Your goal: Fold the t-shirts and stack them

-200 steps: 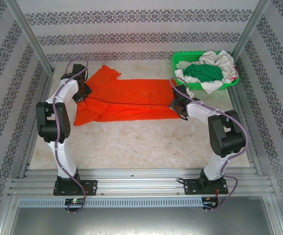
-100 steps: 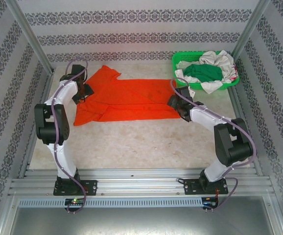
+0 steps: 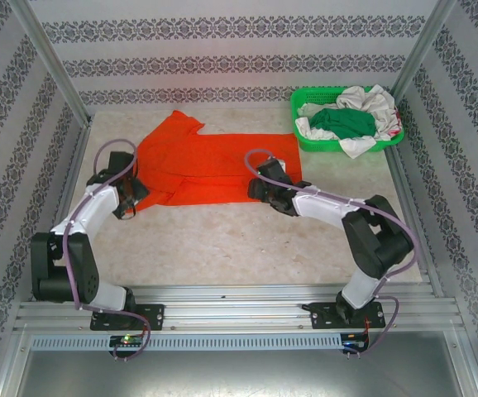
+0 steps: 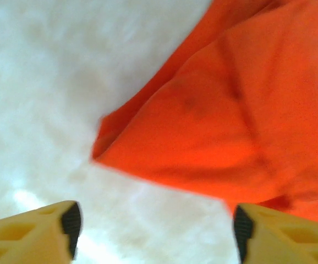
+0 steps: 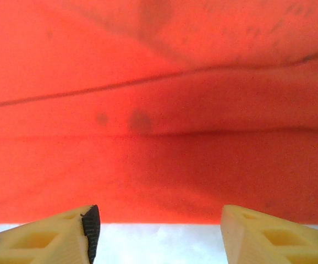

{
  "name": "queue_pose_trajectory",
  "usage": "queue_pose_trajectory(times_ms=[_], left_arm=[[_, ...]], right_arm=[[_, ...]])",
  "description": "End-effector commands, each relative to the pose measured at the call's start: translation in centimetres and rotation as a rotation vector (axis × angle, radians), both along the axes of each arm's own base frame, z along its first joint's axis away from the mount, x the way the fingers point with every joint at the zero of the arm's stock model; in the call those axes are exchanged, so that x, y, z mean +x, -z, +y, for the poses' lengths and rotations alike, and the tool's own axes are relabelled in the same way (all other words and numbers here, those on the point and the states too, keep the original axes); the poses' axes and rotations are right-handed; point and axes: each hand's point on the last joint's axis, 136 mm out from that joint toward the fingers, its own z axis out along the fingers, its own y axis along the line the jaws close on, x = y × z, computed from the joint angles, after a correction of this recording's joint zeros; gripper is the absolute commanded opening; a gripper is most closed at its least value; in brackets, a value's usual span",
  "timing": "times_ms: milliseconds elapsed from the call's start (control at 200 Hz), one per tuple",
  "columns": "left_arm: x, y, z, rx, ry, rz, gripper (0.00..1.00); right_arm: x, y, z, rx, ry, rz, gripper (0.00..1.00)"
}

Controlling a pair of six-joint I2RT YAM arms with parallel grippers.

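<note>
Orange shirt [image 3: 214,161] runs left-right across mid-frame, sleeve poking toward upper left. Left gripper [image 4: 153,224] and right gripper [image 5: 160,223] both have fingers apart, holding nothing.

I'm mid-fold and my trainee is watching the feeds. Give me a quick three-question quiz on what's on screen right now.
1. True or false: the left pincer is shut on the orange t-shirt.
2. Where does the dark green t-shirt lie? A) on the bare table; B) in the green basket; C) on top of the orange t-shirt.
3. Fill in: the right pincer, at the orange t-shirt's near edge, is ____ (open or shut).

Key: 1 false, it is open with nothing between its fingers; 2 B; 3 open.
</note>
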Motion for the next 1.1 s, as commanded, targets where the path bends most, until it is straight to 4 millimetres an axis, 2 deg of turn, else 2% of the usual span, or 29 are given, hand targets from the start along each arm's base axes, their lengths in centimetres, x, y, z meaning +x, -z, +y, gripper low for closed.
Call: queue_pose_trajectory(times_ms=[0,135,245,465,719,914,1094], left_arm=[[-0.8,0.8,0.6,-0.023,-0.094,-0.044,0.60],[-0.6,2.1,1.0,-0.048,-0.121,-0.039,0.46],[0.2,2.9,1.8,-0.045,-0.142,-0.034,0.41],[1.8,4.0,3.0,-0.057,-0.165,-0.049,0.40],[2.4,5.7,4.5,-0.061,-0.191,-0.004,0.34],[2.7,6.1,5.6,-0.067,-0.207,0.022,0.32],[3.2,6.0,6.0,-0.073,-0.197,0.025,0.33]], right_arm=[[-0.2,1.5,0.7,0.026,0.009,0.072,0.55],[-0.4,3.2,0.1,0.015,0.037,0.116,0.49],[-0.3,3.9,-0.8,0.005,0.066,0.139,0.45],[-0.2,5.1,-3.2,-0.035,0.122,0.173,0.40],[-0.3,6.3,-5.5,-0.054,0.180,0.225,0.35],[-0.6,7.1,-7.4,-0.068,0.233,0.273,0.33],[-0.4,6.8,-8.8,-0.076,0.271,0.273,0.31]])
